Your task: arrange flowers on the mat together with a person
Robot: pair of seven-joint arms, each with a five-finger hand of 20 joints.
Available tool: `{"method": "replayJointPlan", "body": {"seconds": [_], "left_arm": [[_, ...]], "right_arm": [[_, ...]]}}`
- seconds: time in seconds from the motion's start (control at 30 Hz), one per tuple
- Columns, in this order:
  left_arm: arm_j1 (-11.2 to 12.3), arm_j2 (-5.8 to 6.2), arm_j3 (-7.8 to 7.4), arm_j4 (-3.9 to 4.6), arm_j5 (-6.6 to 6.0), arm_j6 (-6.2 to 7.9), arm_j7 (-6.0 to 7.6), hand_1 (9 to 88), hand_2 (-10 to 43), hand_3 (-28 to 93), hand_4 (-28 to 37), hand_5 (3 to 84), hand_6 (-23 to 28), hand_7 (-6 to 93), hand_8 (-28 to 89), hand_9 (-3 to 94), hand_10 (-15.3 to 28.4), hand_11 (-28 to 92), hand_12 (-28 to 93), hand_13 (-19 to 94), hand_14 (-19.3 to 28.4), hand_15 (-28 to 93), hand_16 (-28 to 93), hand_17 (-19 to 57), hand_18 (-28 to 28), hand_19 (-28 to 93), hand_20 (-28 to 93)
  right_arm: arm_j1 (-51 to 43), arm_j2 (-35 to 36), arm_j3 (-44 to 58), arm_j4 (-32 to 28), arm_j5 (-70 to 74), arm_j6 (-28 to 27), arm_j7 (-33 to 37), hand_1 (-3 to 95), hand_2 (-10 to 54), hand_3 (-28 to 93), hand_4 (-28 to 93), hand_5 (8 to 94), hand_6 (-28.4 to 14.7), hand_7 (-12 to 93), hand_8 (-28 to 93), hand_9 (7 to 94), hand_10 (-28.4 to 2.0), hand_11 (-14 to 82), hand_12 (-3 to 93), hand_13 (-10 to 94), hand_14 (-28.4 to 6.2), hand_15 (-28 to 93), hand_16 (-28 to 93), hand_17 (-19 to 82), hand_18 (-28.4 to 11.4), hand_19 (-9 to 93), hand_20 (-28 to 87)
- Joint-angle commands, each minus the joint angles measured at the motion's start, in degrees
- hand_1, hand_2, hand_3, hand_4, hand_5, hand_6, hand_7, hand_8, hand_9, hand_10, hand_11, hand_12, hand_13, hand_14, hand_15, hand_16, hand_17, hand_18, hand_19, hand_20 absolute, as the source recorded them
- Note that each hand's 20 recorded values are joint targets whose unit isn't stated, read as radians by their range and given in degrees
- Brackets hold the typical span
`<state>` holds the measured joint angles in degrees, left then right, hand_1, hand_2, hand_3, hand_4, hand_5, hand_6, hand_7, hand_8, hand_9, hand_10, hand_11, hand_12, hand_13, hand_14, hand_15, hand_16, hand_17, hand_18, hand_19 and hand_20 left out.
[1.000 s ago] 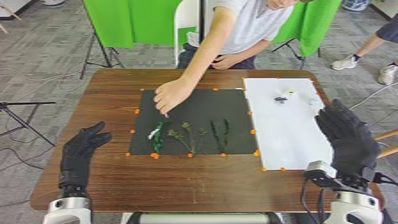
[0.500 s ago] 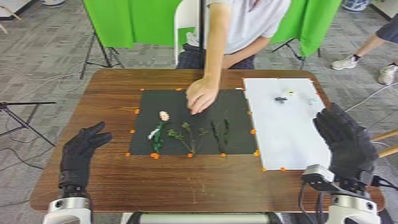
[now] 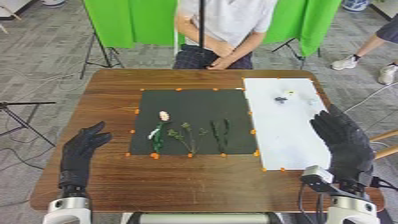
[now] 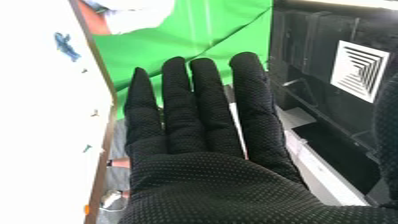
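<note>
Pale bloom [image 3: 163, 116] on the dark mat [image 3: 191, 102], left half, at the far end of a green stem [image 3: 157, 144]; cannot tell whether the two are joined. Small white piece [image 3: 152, 133] against that stem, on its left. Just right of it, a leafy sprig [image 3: 189, 139], forked, its tips spread toward the far side. Farther right, well apart from the pale bloom, two slim dark green stems [image 3: 216, 134] side by side, roughly parallel, near the mat's right edge.

White sheet [image 3: 280, 132] beside the mat, on the right. On its far part, a dark bluish flower [image 3: 281, 100] and, near it, a small yellowish one [image 3: 290, 93]. Orange markers [image 3: 155, 156] along the mat's edges; more along the sheet. All on the brown wooden table [image 3: 178, 190].

Left hand [image 3: 78, 155]: left side of the table, well apart from the mat. Fingers partly curled, relaxed, thumb apart from them; holding nothing.

Right hand [image 3: 348, 152]: at the right edge of the sheet. Fingers [image 4: 183, 115] straight, narrow gaps between them toward the tips; holding nothing.

Person's hands [image 3: 223, 52] together beyond the far table edge. Green cloth [image 3: 133, 27] behind.
</note>
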<state>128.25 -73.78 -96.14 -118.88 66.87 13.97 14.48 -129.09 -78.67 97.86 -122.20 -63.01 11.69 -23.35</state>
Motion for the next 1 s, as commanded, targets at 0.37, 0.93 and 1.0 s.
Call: {"method": "replayJointPlan", "body": {"seconds": [0.37,0.93,1.0], "left_arm": [[0.8,-0.26,-0.13,-0.14,0.11,0.6,0.08,18.3,10.6,64,-28.3,50.4,4.0,13.9,-7,53.7,15.9,22,13,41,18.9,23,-2,10.1,12.8,13,18],[0.7,-0.43,0.0,-0.12,0.05,0.58,0.31,18.5,10.5,64,-28.3,50.4,4.0,13.8,-6,53.6,16.0,22,13,42,18.9,23,-2,10.1,12.8,13,19],[0.75,-0.44,-0.03,-0.14,0.11,0.67,0.31,18.5,10.4,64,-28.3,50.4,4.0,13.8,-6,53.6,15.9,22,13,42,18.9,23,-2,10.1,12.8,13,19]], "right_arm": [[-1.72,27.94,-12.37,-0.57,23.42,20.64,-17.79,18.4,-9.5,66,-18,47.2,-3.3,11,-8,48.6,-16.3,8.2,18.2,54,-15.9,16,21,28,-17.9,42,38],[19.44,20.04,8.34,9.0,-45.9,3.85,33.16,16.8,-9.5,62,-27,48.7,-4.3,9,-7,51.2,-18.7,6.9,18.3,57,-16.6,17,20,33,-18.5,40,31],[19.79,20.26,8.17,9.17,-46.09,3.68,33.46,16.8,-9.5,62,-27,48.7,-4.3,9,-7,50.9,-18.4,6.7,18.2,57,-16.7,16,20,33,-18.6,39,32]]}}
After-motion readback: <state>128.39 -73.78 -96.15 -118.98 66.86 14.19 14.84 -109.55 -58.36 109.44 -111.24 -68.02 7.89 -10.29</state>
